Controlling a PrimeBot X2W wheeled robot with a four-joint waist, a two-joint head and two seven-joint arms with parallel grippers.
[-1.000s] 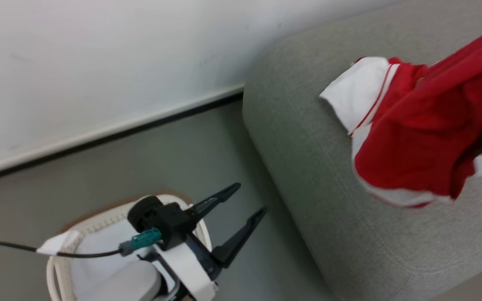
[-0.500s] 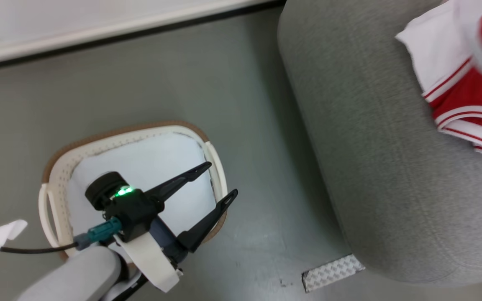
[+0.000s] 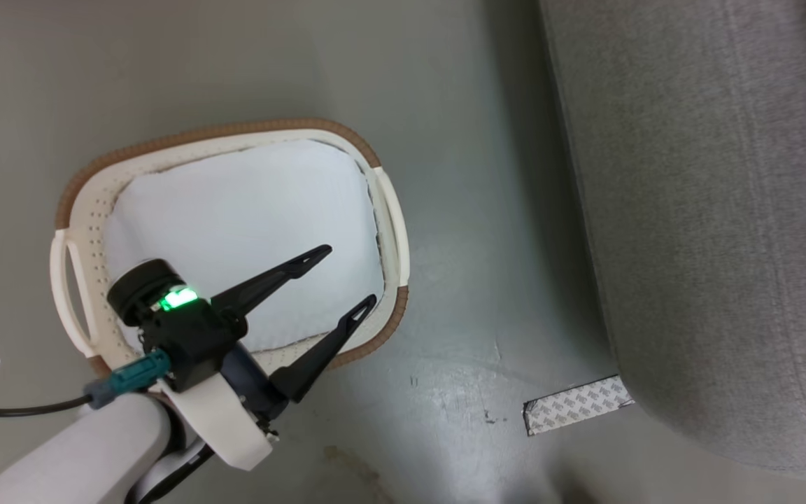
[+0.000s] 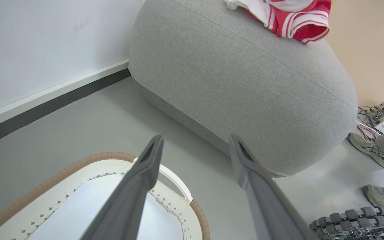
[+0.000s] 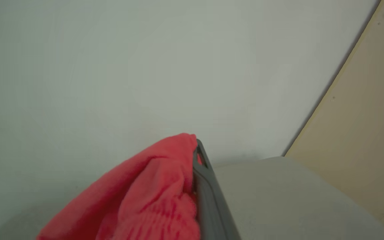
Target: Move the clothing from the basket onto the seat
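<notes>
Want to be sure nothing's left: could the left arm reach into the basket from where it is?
Probably yes. The left gripper hangs right over the basket, jaws open and pointing across its pale bottom. Nothing lies between them, so the way down looks free.

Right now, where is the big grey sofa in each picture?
Head view: the seat takes up the right side.
Left wrist view: the seat is at the upper middle, past the open fingers.
Right wrist view: the seat is in the lower right corner, pale and rounded.
Shared landmark: the basket, left of the seat in the head view and lower left in the left wrist view.
</notes>
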